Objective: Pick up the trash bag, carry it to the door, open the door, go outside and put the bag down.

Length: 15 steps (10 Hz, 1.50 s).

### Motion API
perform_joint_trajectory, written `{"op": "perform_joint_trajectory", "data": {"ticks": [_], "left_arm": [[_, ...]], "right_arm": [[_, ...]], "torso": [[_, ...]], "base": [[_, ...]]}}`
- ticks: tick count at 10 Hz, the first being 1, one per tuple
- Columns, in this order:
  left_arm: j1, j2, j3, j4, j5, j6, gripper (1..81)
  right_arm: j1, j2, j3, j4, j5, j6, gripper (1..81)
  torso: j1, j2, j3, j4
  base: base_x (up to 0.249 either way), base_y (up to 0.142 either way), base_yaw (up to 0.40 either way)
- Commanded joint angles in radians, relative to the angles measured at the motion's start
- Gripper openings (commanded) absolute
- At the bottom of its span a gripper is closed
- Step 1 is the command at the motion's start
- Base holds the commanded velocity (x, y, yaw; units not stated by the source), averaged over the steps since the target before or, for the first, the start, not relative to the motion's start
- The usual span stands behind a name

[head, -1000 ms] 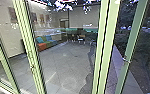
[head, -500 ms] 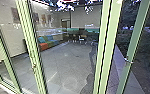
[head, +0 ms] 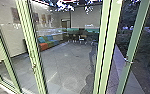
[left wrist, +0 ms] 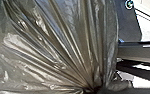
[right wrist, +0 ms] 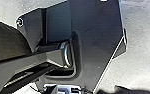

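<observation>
And there's the trash bag, by the robot's base, its gathered neck pinched in the left claw! Thin, slippery, crinkly plastic, soft all over, probably light for its bulk; that bunched neck is the place to grip, since the sides could tear. The right claw? Can't tell. Green frames and glass ahead!

You have one trash bag, four wall pictures, one couch and at least four frame posts. You can see several chairs, too blurred for you to count.
</observation>
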Motion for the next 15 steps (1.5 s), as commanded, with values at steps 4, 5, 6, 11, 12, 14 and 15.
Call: {"op": "perform_joint_trajectory", "data": {"ticks": [4,5,6,11,12,14,15], "left_arm": [[-0.051,0.005,-0.001,-0.014,0.04,-0.008,1.0],[-0.051,0.008,-0.001,-0.014,0.04,-0.008,1.0],[-0.051,0.011,-0.001,-0.01,0.042,-0.006,1.0],[-0.051,0.019,-0.001,-0.001,0.052,0.0,1.0],[-0.051,0.016,-0.001,-0.001,0.054,0.001,1.0],[-0.051,0.011,0.0,-0.001,0.055,-0.002,1.0],[-0.051,0.011,0.0,-0.001,0.056,-0.002,1.0]], "right_arm": [[0.006,0.192,-0.302,-0.048,-0.025,-0.009,81.1],[0.003,0.192,-0.301,-0.047,-0.025,-0.009,81.1],[0.003,0.195,-0.299,-0.052,-0.023,-0.009,81.1],[0.006,0.211,-0.302,-0.065,-0.025,-0.01,81.1],[0.006,0.212,-0.301,-0.065,-0.025,-0.01,81.1],[0.009,0.214,-0.301,-0.065,-0.025,-0.01,81.1],[0.011,0.214,-0.299,-0.065,-0.025,-0.01,81.1]], "torso": [[0.0,0.0,0.0,0.0],[0.0,0.0,0.0,0.0],[0.0,0.0,0.0,0.0],[0.0,0.0,0.0,0.0],[0.0,0.0,0.0,0.0],[0.0,0.0,0.0,0.0],[0.0,0.0,0.0,0.0]], "base": [[0.0,0.0,0.0],[0.0,0.0,0.0],[0.0,0.0,0.0],[0.0,0.0,0.0],[0.0,0.0,0.0],[0.0,0.0,0.0],[0.0,0.0,0.0]]}}
